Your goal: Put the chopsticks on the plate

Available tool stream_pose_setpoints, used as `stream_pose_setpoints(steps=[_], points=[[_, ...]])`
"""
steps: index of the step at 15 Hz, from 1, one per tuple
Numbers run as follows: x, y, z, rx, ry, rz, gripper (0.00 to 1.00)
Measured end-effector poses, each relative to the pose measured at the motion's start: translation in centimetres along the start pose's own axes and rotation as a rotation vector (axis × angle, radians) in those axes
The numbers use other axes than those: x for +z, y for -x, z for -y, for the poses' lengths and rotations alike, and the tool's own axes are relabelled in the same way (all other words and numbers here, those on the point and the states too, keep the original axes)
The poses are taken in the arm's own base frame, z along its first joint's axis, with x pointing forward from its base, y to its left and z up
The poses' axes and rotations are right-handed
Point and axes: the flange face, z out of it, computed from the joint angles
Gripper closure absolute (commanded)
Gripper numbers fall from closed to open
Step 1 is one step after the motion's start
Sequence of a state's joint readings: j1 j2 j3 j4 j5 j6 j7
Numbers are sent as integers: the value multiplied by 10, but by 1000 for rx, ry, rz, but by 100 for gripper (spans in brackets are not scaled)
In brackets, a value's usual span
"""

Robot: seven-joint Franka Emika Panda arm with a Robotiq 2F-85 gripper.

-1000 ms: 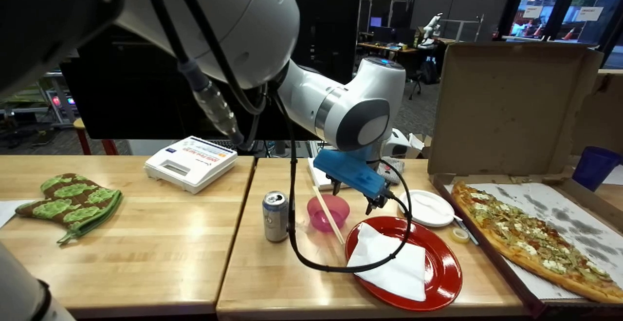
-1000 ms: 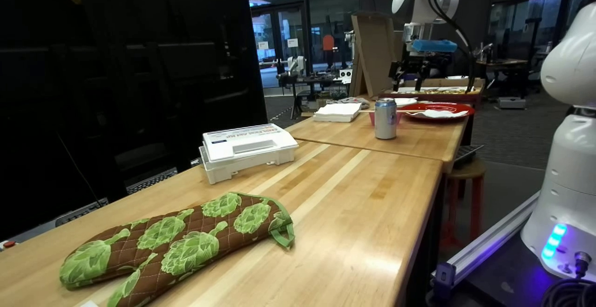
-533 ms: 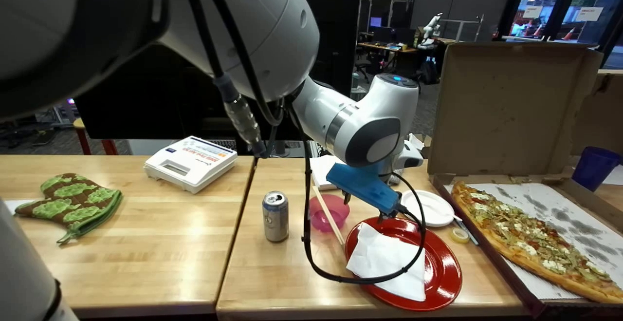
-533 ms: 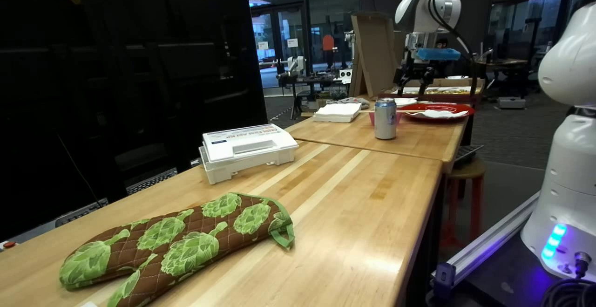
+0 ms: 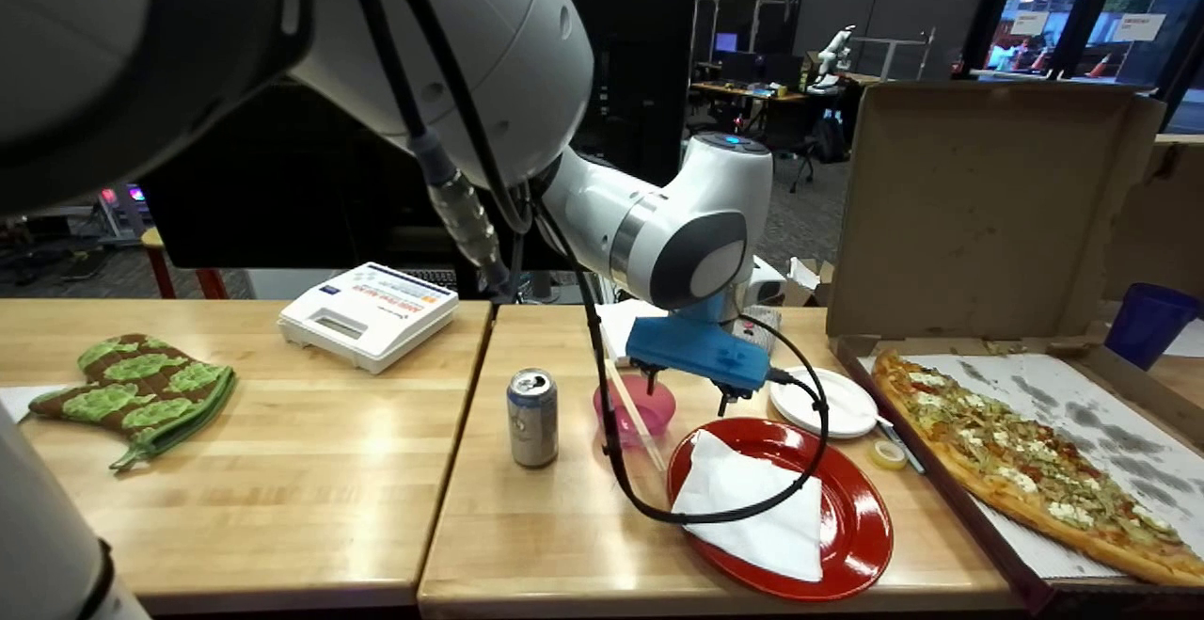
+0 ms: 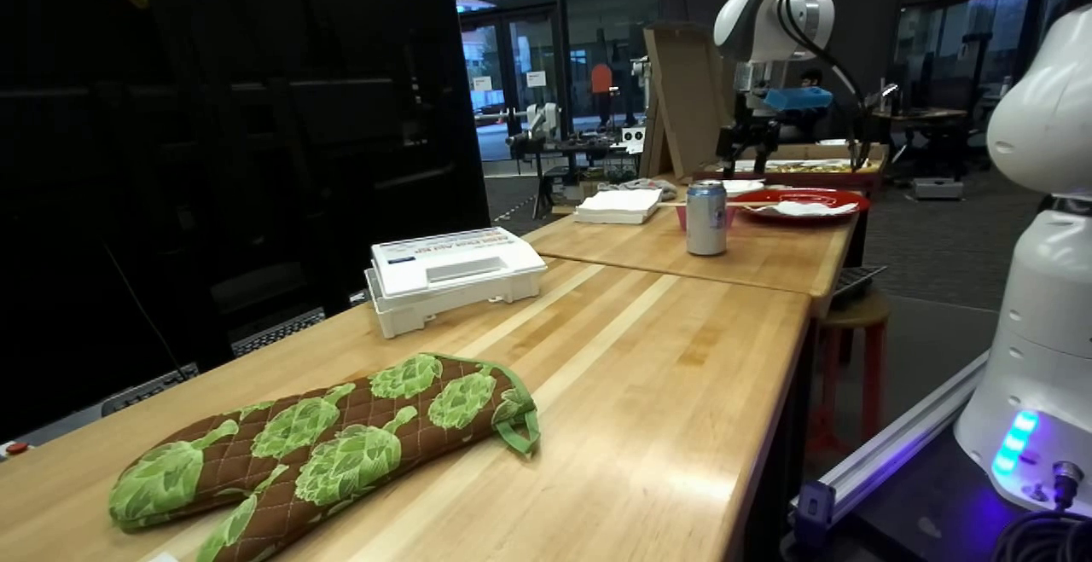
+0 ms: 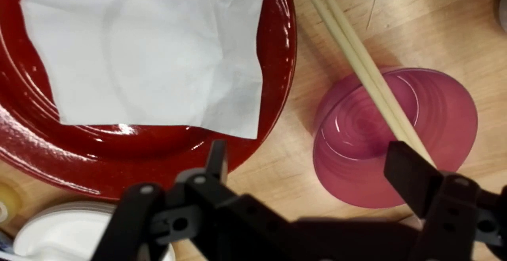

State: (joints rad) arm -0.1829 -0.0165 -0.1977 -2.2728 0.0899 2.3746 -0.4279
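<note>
The white arm point(image 5: 691, 225) is arching over the wooden table point(image 5: 499, 545), and its gripper point(image 7: 311, 162) is hanging downward above it, its jaws standing wide apart — in the wrist view, bare wood and part of a pink cup point(image 7: 435, 106) are showing in the gap. The chopsticks point(image 7: 362, 69) are lying side by side across the mouth of that cup, a pale pair jutting past its rim. At one end they are pointing out over the wood just beside the red plate point(image 7: 278, 47), lying off it as the wrist view is showing it; at the other they are passing behind a dark fingertip point(image 7: 412, 176). On the plate a white napkin point(image 7: 150, 55) is lying spread, a bit creased along one side. In both exterior views a silver can point(image 5: 533, 422) is standing upright near the cup, and a white dish point(image 5: 847, 404) is sitting beside the plate. A small roll of tape point(image 5: 887, 454) is resting near that dish — in an exterior view I'm also seeing an open cardboard box point(image 5: 988, 215), its lid standing up, holding a long pizza point(image 5: 1016, 451). Across the seam, on the neighbouring table point(image 6: 631, 425), a white case point(image 6: 461, 263) is sitting close to the join, and a brown-and-green oven mitt point(image 6: 341, 434) is lying farther along.
</note>
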Motion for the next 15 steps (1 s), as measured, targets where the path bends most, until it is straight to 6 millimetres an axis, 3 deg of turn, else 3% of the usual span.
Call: stream_pose_setpoints(steps=[10,15], points=[[-14,11,84,-460,121,19,0],[-7,8,105,-608,120,7,0]])
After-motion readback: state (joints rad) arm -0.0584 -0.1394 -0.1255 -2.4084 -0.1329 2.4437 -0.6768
